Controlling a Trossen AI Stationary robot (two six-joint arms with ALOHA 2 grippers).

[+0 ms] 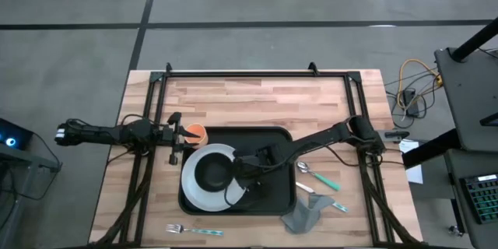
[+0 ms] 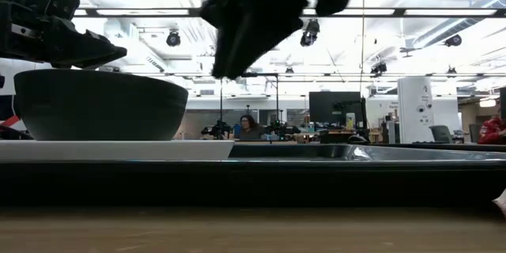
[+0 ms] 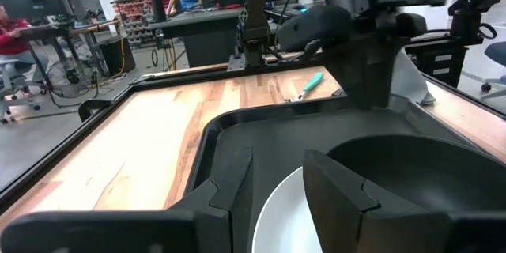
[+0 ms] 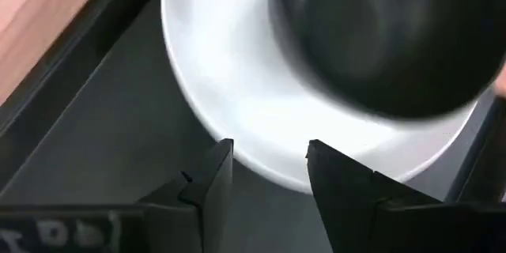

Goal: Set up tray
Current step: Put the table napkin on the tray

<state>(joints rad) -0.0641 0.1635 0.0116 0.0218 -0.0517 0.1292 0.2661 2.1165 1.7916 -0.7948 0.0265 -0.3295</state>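
- Your large flat black rectangular tray (image 1: 276,136) lies mid-table on the light wooden tabletop (image 1: 249,93).
- On its left half sits the round white plate (image 1: 204,198), carrying the black bowl (image 1: 208,173).
- Your right gripper (image 4: 269,154) hangs over the plate's edge, fingers parted and empty.
- Your left gripper (image 3: 277,175) waits at the tray's left rim, parted, holding nothing.

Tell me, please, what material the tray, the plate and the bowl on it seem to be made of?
The large flat black rectangular tray looks like moulded plastic, semi-gloss: it reflects light in the low view. The round white plate seems glazed ceramic or melamine, smooth and evenly white. The dark round bowl has a matte surface without sharp highlights, perhaps stoneware or plastic; the pictures leave this open.
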